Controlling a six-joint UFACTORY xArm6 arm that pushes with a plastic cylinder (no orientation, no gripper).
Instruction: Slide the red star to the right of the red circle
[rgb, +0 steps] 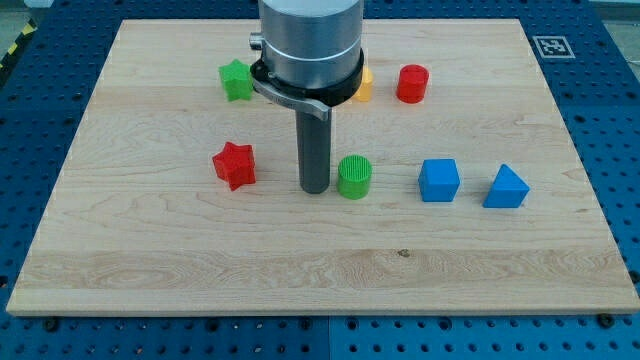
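The red star (234, 165) lies on the wooden board (150, 260) to the view's left of your tip (316, 189), at about the same height in the view and apart from it, with bare board between the two. The red circle (411, 84) stands near the view's top, to the view's right of the arm, well apart from the star. Your tip therefore sits between the star and the green cylinder (354, 177), which stands just beside the tip on its right; tip and cylinder do not touch.

Your tool is a straight dark rod (315, 150), upright, with nothing to spread or pinch: its lower end rests at the board surface and holds no block. The rod descends from the grey cylindrical housing of the arm (308, 40), which enters from the view's top and covers part of the board behind it.

A green star (236, 80) lies at the view's upper left of the housing. A yellow block (363, 85), its shape mostly hidden by the housing, shows just left of the red circle. A blue cube (439, 180) and a second blue block (507, 187), wedge-like in shape, lie to the view's right of the green cylinder, in a rough row with it.
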